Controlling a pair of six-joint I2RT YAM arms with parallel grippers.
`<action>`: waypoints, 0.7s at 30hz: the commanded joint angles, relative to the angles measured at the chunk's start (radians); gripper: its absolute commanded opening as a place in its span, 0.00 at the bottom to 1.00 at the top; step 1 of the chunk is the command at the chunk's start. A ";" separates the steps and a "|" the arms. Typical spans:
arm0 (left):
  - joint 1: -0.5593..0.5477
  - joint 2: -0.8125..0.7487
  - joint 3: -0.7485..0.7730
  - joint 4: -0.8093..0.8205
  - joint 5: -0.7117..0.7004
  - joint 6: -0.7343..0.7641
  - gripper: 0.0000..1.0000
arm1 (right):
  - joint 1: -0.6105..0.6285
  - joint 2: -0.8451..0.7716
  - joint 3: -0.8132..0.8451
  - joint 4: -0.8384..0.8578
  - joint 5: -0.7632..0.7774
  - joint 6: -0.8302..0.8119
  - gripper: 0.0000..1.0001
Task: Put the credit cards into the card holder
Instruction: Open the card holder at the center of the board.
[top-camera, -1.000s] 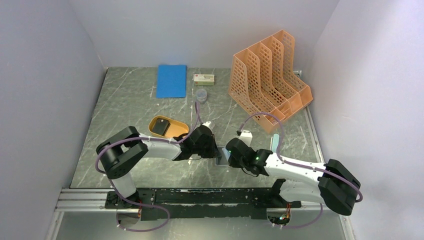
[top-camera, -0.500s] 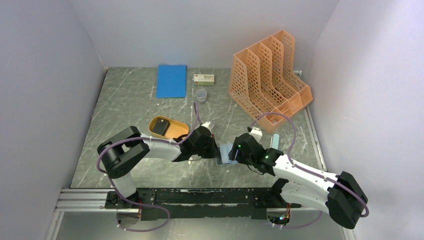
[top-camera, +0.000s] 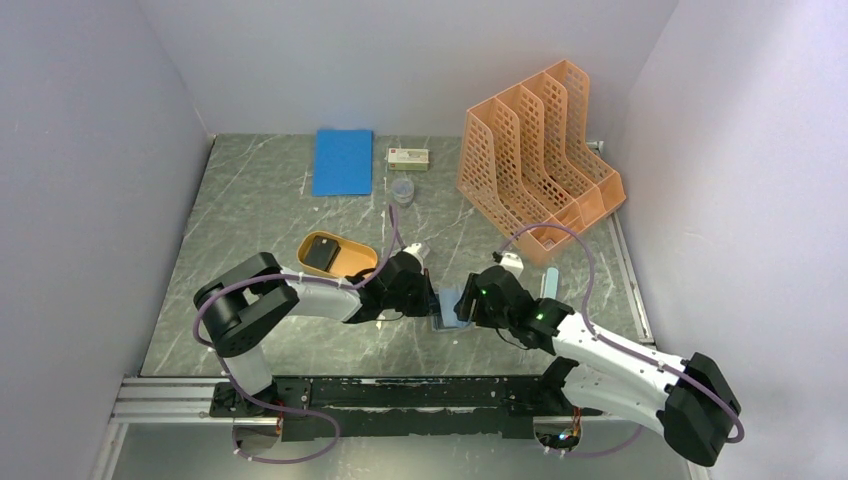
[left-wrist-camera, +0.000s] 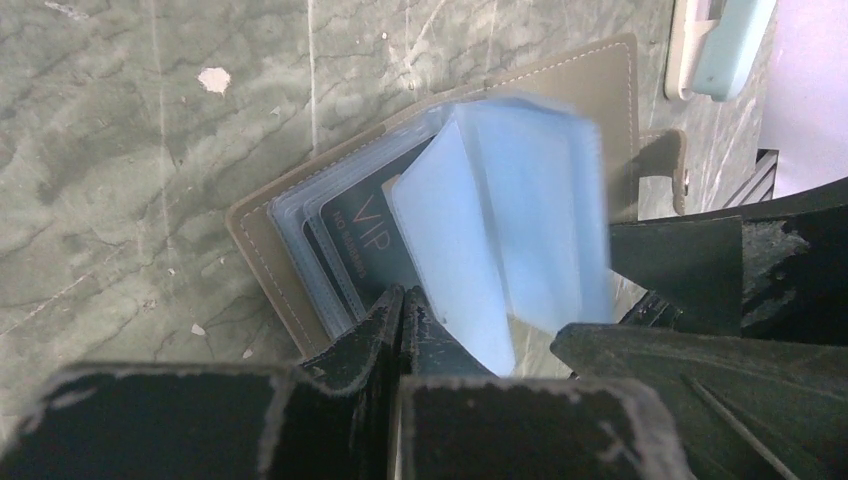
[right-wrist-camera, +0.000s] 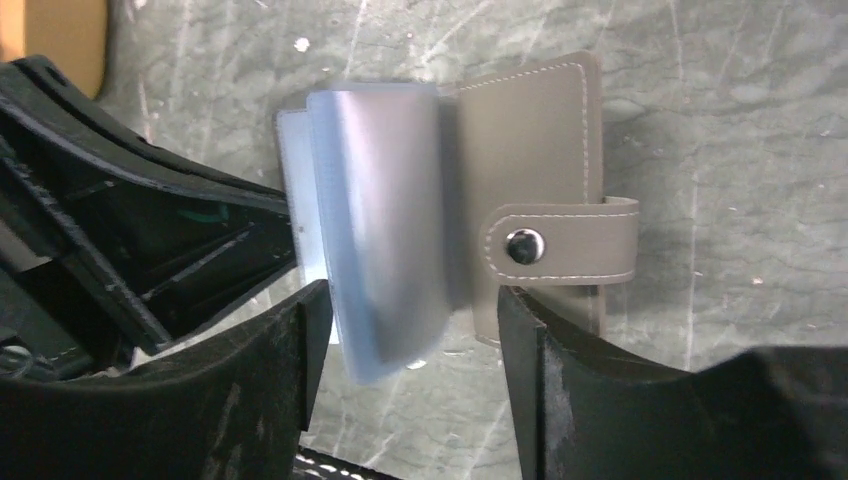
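Card holder (right-wrist-camera: 530, 150) between fingers (right-wrist-camera: 270, 390) of released right tool (right-wrist-camera: 410, 310), seemingly within clenched left tool (left-wrist-camera: 400, 305).

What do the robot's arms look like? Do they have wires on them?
The left arm and the right arm are both made of smooth white tubes joined by chunky black joints. A purple cable loops along each one. The left gripper and the right gripper are black, with flat, scuffed fingers. A tiny green light glows near the right wrist.
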 joint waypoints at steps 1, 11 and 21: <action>0.001 0.011 0.011 -0.112 0.007 0.050 0.05 | -0.007 0.011 0.018 -0.073 0.046 0.017 0.59; 0.001 0.017 0.029 -0.112 0.008 0.051 0.05 | -0.007 0.045 0.112 -0.243 0.198 0.061 0.34; 0.002 0.049 0.022 -0.115 0.005 0.043 0.05 | -0.007 0.006 0.283 -0.341 0.238 -0.001 0.45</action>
